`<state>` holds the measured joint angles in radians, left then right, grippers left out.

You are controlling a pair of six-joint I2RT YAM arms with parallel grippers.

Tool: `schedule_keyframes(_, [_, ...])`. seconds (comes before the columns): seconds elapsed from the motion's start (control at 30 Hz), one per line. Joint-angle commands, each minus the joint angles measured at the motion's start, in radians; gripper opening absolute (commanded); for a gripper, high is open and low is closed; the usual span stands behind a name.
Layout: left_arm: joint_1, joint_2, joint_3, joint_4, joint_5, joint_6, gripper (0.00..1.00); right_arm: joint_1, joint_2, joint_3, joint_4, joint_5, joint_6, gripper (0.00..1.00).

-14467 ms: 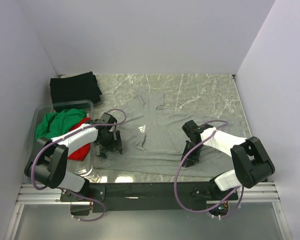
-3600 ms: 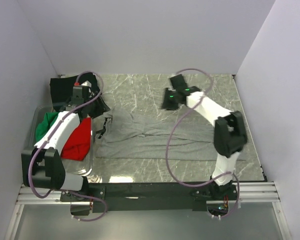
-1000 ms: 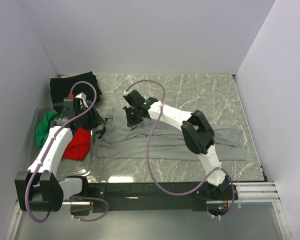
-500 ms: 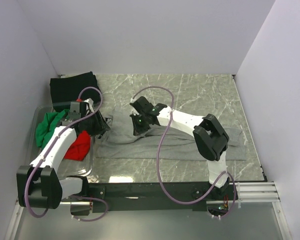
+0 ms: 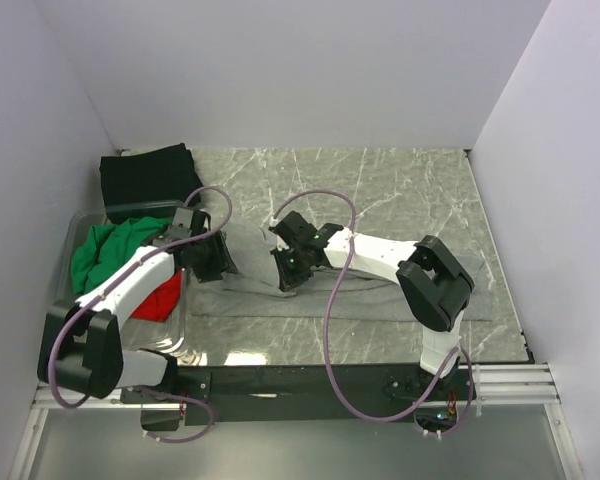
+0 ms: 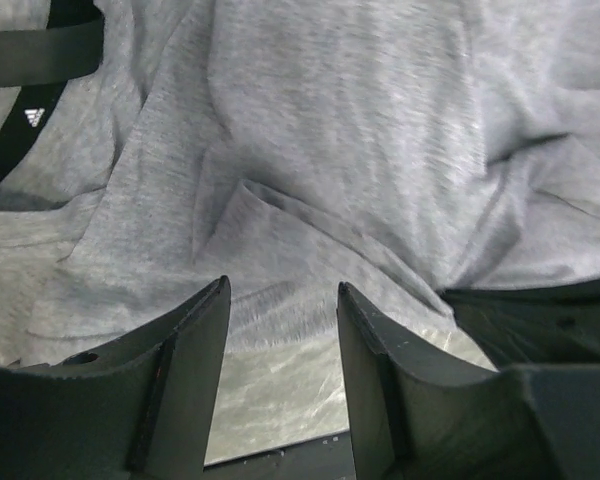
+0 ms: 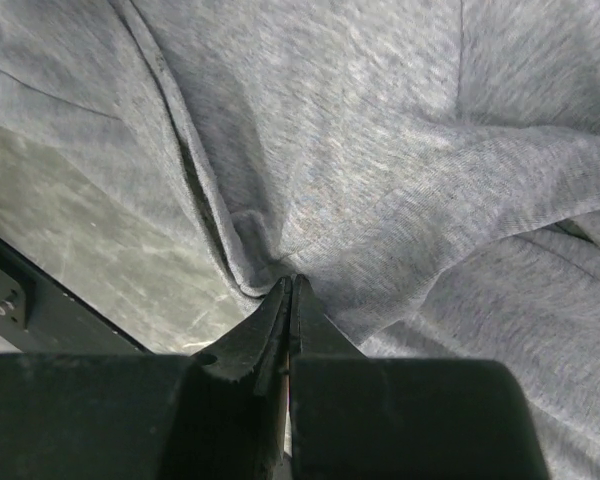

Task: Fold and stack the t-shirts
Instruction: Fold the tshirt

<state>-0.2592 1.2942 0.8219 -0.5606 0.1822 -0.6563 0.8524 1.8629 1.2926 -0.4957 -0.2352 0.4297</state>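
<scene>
The heather-grey t-shirt (image 5: 380,285) lies bunched across the worktop (image 5: 400,190) at frame centre. The right gripper (image 5: 288,271) pinches a fold of it. The left gripper (image 5: 214,260), jaws spread, sits at the shirt's left edge.

- Marble-pattern table top (image 5: 410,190): the far right corner and far edge are bare, with wide room.
- Near edge: a narrow bare strip in front of the heather-grey cotton t-shirt (image 5: 365,300).
- Grey shirt is bunched left of centre, with a flat band toward the right edge.
- White right arm (image 5: 380,250) lies low over that band, purple cable (image 5: 326,310) looping beside it.
- Left gripper (image 5: 218,262) and right gripper (image 5: 288,272) flank the bunch, leaving a tight gap.
- Far left corner: folded black t-shirt (image 5: 145,180).
- Left edge: clear plastic bin (image 5: 120,208), with the white left arm (image 5: 130,285) across its rim.
</scene>
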Motion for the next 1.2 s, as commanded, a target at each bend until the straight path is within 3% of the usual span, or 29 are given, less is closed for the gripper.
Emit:
schedule_keyframes(0.0, [-0.032,0.037,0.014,0.062,-0.064,-0.06,0.52,0.01,-0.042,-0.03,0.034,-0.013,-0.028,0.0])
schedule_keyframes(0.33, [-0.104,0.158,0.069,0.106,-0.217,-0.08,0.47,0.008,-0.025,-0.049,0.057,-0.038,-0.043,0.0])
schedule_keyframes(0.53, [-0.121,0.178,0.057,0.131,-0.219,-0.066,0.39,0.008,-0.025,-0.058,0.06,-0.042,-0.042,0.0])
schedule_keyframes(0.83, [-0.137,0.198,0.033,0.146,-0.24,-0.06,0.38,0.008,-0.025,-0.065,0.065,-0.042,-0.029,0.0])
schedule_keyframes(1.17, [-0.146,0.201,-0.001,0.169,-0.216,-0.052,0.13,0.01,-0.022,-0.073,0.069,-0.041,-0.019,0.0])
